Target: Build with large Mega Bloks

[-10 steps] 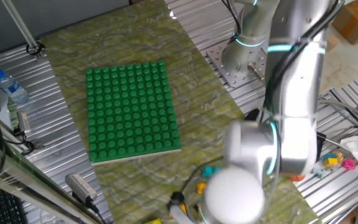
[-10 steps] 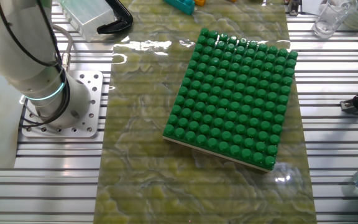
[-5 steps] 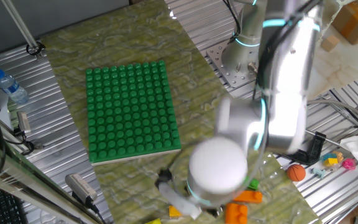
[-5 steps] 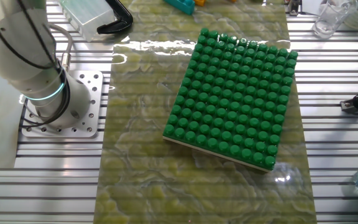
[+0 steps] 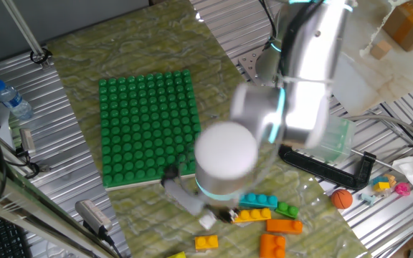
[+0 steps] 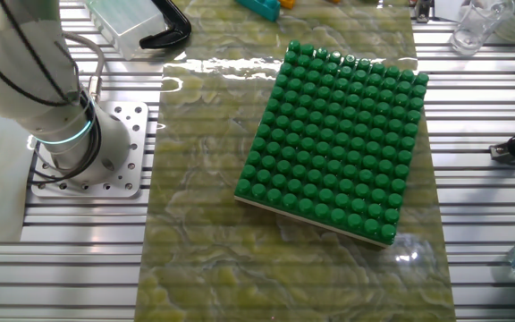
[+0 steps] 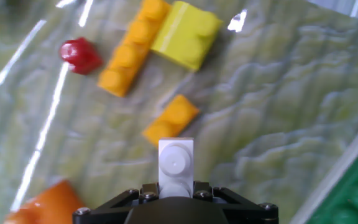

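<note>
In the hand view my gripper (image 7: 176,188) is shut on a white Mega Blok (image 7: 176,160) that sticks out between the jaws, stud facing the camera. Below it on the mat lie a small yellow-orange blok (image 7: 171,119), a long yellow-orange blok (image 7: 128,51) and a yellow blok (image 7: 186,32). In one fixed view the arm's wrist (image 5: 224,159) hangs beside the near right corner of the green baseplate (image 5: 149,125) with the fingers showing below. Cyan (image 5: 255,199), yellow (image 5: 253,215), green (image 5: 287,210) and orange (image 5: 284,226) bloks lie to its right.
A small orange ball (image 5: 342,198) and a black bracket (image 5: 325,168) sit right of the bloks. A red piece (image 7: 79,55) lies near the long blok. A water bottle (image 5: 11,99) stands at the left. The baseplate (image 6: 338,143) and arm base (image 6: 65,134) show in the other fixed view.
The arm has swung left and back from the loose bloks toward the baseplate's corner, uncovering the pile. The baseplate has not moved.
</note>
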{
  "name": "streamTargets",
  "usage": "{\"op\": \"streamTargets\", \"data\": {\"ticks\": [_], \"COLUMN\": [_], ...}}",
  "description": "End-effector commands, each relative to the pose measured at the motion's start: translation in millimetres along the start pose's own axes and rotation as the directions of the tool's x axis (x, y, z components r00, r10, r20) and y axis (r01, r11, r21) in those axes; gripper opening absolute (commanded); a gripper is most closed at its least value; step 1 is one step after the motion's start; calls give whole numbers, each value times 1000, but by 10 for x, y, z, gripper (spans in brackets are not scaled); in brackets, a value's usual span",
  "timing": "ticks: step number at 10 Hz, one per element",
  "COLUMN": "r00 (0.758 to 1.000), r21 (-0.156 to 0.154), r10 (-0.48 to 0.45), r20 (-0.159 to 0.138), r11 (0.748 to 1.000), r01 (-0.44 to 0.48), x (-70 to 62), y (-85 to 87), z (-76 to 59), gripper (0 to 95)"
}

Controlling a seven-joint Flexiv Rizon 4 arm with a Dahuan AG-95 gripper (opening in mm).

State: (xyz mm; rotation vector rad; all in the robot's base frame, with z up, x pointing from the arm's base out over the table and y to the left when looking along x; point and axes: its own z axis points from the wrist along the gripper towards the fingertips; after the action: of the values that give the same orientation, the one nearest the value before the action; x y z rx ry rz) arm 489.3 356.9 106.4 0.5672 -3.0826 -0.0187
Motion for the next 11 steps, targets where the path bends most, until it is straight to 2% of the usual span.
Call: {"op": "streamTargets", "data": {"ticks": [1,3,5,7,8,9,10,11], "r00": [1000,1000,998,981,965,953,936,933], "r21": [3,4,-41,-11,-3,2,27,42], "r10": [-13,-27,70,194,263,302,351,359], "r20": [2,7,-6,15,19,20,17,16], "r11": [1000,1000,997,981,965,953,936,932], "r01": [13,27,-70,-194,-263,-303,-351,-359], "x": [50,71,63,63,63,63,63,63], "y": [-253,-457,-478,-478,-478,-478,-478,-478], "z": [15,24,23,23,23,23,23,23], "gripper": [0,0,0,0,0,0,0,0]}}
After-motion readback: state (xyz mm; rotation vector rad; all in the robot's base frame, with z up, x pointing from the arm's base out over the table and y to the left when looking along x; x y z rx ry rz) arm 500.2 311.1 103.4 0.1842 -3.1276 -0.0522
